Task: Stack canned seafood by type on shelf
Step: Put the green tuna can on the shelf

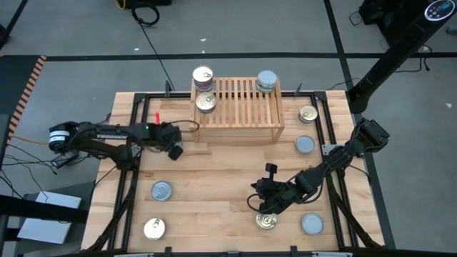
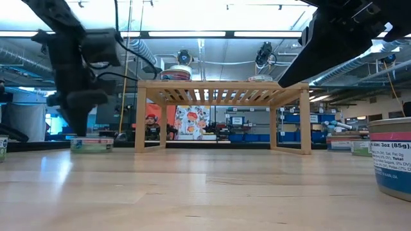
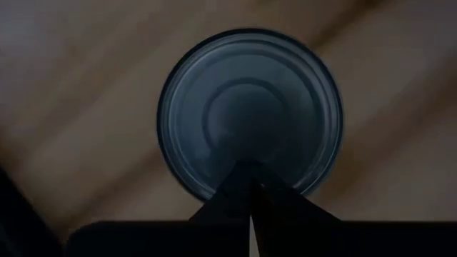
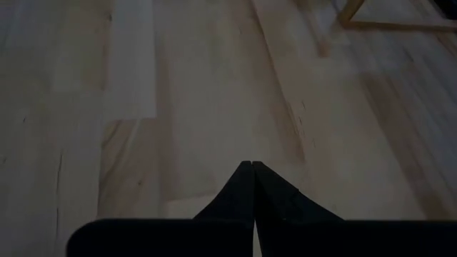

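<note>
Small round seafood tins (image 1: 205, 76) sit on the light wooden slatted shelf (image 1: 240, 103). Left gripper (image 3: 250, 187) and right gripper (image 4: 251, 171) are both pressed together, holding nothing.

Ceiling strip lights (image 2: 192, 33) glare brightly in the low view; both wrist views are dim, and the silver-topped tin (image 3: 250, 114) looks blurred.

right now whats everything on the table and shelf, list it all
gold-top tins on shelf: two, gold, left end of top, one a stack
silver-top tins on shelf: one stack, blue-grey, right end of top
gold-top tins on table: three, gold, right edge, front left, front centre
silver-top tins on table: four, blue-grey, left, under left tool, right edge, front right
shelf: one, light wood, back centre
left tool: shut, empty, left of the shelf
right tool: shut, empty, front centre
</note>
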Robot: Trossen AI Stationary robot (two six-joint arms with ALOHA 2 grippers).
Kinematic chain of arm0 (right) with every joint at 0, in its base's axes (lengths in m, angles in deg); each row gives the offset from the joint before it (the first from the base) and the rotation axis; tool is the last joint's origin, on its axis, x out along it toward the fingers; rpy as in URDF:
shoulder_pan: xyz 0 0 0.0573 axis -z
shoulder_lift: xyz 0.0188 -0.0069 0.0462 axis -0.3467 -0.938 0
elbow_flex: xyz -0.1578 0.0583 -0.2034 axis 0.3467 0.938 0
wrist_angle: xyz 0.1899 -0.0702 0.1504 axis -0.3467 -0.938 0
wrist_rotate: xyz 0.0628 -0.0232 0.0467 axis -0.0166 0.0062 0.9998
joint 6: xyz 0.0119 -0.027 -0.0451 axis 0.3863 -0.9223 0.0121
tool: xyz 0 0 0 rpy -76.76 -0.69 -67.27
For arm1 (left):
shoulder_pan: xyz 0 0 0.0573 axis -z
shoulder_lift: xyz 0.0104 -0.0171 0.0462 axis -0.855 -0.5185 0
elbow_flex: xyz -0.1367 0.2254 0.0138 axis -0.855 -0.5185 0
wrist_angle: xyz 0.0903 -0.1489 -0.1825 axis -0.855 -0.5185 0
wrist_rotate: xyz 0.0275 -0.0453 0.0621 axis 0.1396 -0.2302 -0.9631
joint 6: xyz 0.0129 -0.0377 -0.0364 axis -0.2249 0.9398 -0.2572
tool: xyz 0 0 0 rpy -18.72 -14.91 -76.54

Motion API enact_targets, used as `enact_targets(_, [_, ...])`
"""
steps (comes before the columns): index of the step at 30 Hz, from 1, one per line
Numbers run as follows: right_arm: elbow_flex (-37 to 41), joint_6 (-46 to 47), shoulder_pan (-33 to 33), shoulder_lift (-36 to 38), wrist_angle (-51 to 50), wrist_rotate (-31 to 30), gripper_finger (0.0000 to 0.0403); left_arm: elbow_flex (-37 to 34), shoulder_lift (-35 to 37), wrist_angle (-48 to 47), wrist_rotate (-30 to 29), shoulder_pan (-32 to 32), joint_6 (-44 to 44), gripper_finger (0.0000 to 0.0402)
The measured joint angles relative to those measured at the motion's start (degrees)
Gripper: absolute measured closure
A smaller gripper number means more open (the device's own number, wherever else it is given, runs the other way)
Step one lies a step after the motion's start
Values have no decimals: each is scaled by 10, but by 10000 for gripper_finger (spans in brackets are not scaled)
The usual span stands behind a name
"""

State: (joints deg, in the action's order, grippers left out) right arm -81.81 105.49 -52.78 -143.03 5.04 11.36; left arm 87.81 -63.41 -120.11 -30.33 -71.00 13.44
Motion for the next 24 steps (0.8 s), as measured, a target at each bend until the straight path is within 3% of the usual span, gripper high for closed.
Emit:
enact_targets(7, [0,1,0,0,0,9,394,-2,19,4,19,122,86,397])
enact_targets(14, [0,3,0,0,0,27,394,-3,15,117,19,226,69,397])
enact_targets(24, [0,4,0,0,0,41,394,1,-87,279,-11,294,55,397])
